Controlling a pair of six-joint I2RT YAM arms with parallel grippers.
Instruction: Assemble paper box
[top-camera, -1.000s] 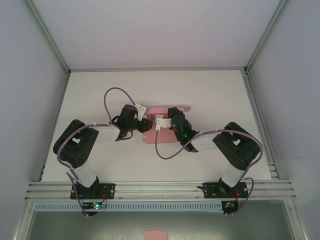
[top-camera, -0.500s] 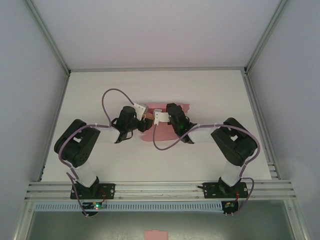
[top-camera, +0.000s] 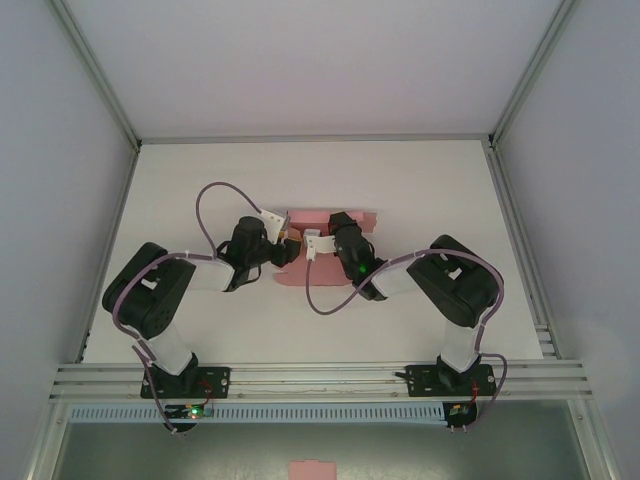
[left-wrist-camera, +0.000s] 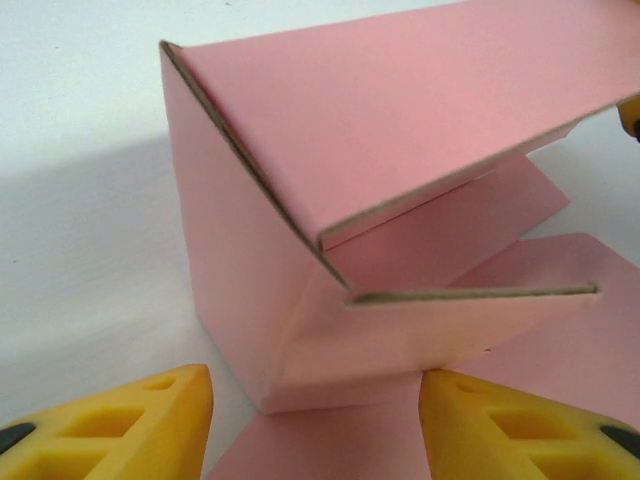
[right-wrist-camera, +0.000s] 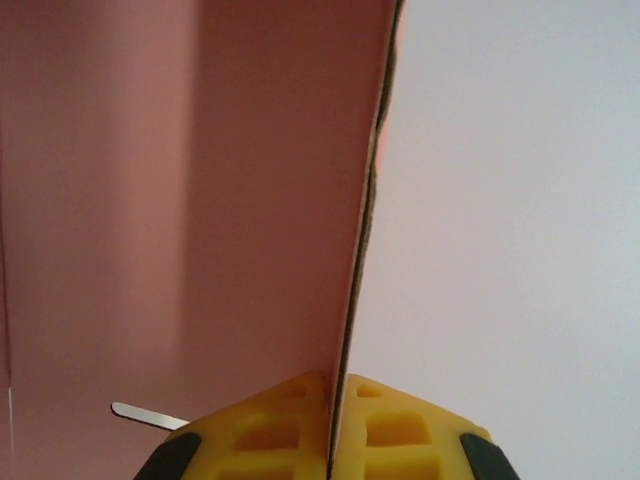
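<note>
Between the two sets of jaws, near the middle of the white tabletop (top-camera: 430, 180), sits the pink thin-card paper box (top-camera: 366, 216), and it looks about half made. Ahead of the left jaws one corner is already formed: a side wall stands upright, a second panel meets it at a crease, and a broad panel leans over the top without lying flat. Other flaps lie flat on the tabletop just beyond and beside those jaws, so by my reckoning the remaining walls must be raised and the loose panel tucked down before the box is closed.

The left jaws stand wide apart, their yellow fingers (left-wrist-camera: 110, 420) either side of the folded corner and holding nothing. The right jaws are pinched tight on a standing edge of the card, yellow fingers (right-wrist-camera: 270, 430) pressed to both faces.

From above, both arms crowd over the card and hide its folds, leaving pink showing past the right jaws and under the left ones. The left wrist view gives the corner, creases and flat flaps (left-wrist-camera: 580, 340). The right wrist view gives the pinch itself, the pink wall (right-wrist-camera: 200, 200) seen edge-on.
</note>
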